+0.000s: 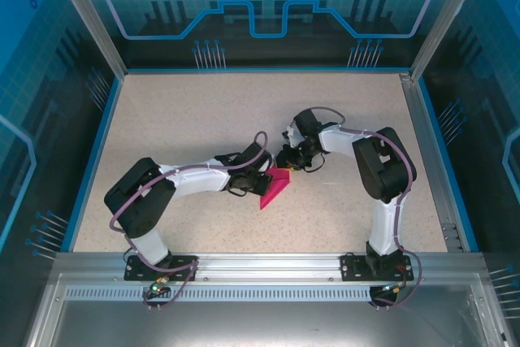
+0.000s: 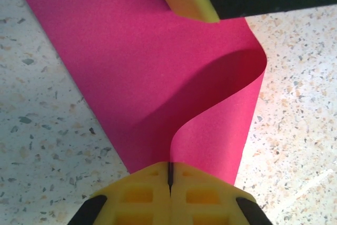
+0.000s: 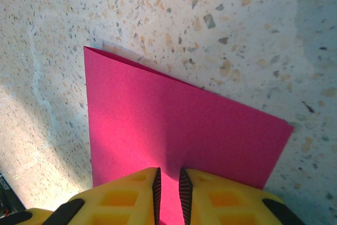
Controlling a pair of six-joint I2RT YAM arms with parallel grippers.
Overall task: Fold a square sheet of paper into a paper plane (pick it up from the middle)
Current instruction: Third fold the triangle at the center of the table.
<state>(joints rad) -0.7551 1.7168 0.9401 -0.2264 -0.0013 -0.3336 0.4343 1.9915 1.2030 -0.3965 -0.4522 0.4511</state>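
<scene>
My left fingers (image 2: 150, 185) are pinching shut on the curling paper plane (image 2: 131, 67) while my right fingers (image 3: 142, 191) are part open over its opposite side, probably steadying it for creasing.

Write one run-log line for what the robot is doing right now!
stage: mid-fold | thing: magenta-pink folded paper sheet | left gripper: shut on paper, sheet bowed | right gripper: part open over paper

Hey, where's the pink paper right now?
In the top view the magenta-pink folded paper is at mid-table, gripped on its left by the left hand, with the right hand part open over its right.
</scene>
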